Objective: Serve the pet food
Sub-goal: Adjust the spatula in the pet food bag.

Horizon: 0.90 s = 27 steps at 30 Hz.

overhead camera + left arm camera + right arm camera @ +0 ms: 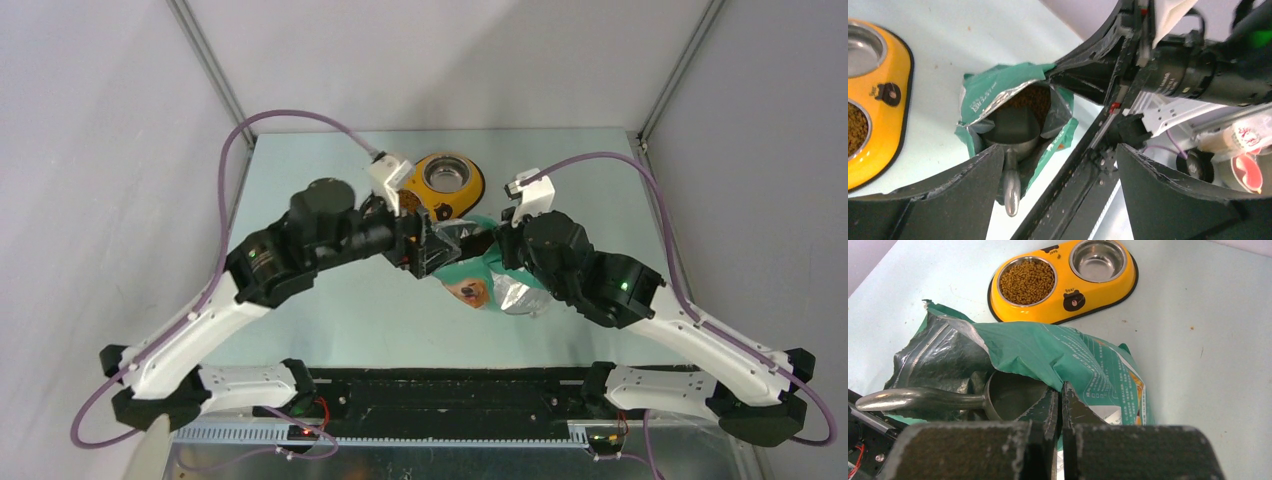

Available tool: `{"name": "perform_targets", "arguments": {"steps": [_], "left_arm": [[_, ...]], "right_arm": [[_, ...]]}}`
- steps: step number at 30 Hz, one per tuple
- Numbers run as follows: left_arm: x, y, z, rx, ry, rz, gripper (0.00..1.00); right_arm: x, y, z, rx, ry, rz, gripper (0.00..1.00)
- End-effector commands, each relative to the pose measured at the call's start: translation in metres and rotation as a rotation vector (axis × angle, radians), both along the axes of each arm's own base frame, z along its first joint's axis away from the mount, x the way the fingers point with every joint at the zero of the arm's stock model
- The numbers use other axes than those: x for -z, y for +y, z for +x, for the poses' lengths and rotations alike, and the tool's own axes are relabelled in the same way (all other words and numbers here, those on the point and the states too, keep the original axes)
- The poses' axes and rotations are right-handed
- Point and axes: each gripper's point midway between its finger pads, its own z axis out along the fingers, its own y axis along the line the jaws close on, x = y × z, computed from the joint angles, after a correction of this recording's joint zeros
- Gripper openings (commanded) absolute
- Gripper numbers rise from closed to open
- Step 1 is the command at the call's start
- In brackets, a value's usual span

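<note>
Black plastic, scuffed pale at the edges, forms both pairs of fingers. The left gripper (1059, 150) is spread wide with nothing in its grasp, close to the bag's open mouth. The right gripper (1058, 395) is pressed closed, pinching the crinkled rim of the one bag (1073, 355). That bag is teal printed film outside and silvery foil inside, and it lies on the pale, smooth table (1198, 340).

One grey metal scoop (963, 400) rests in the bag's mouth, with its rounded cup inside and its slim, polished handle poking out toward the left. Deeper in the bag sits some pet food (1030, 100), a grainy mass of small brown pellets.

Farther off stands one glossy yellow feeder (1063, 297), oval and black-edged, with a little bear badge and two round steel bowls. Its left bowl (999, 281) is full of the same pellets, and its right bowl (1097, 259) shows bare shiny metal.
</note>
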Motion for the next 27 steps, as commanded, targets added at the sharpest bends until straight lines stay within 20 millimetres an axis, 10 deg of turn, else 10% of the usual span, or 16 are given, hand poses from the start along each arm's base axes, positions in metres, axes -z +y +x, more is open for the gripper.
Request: {"name": "perform_targets", "arguments": {"steps": [1, 27], "left_arm": [[0.035, 0.005, -0.019, 0.097, 0.117, 0.220, 0.88], [0.062, 0.000, 0.014, -0.058, 0.278, 0.363, 0.64]], "right_arm": [[-0.011, -0.016, 0.005, 0.056, -0.034, -0.040, 0.00], [-0.008, -0.021, 0.003, 0.068, -0.024, -0.052, 0.00]]}}
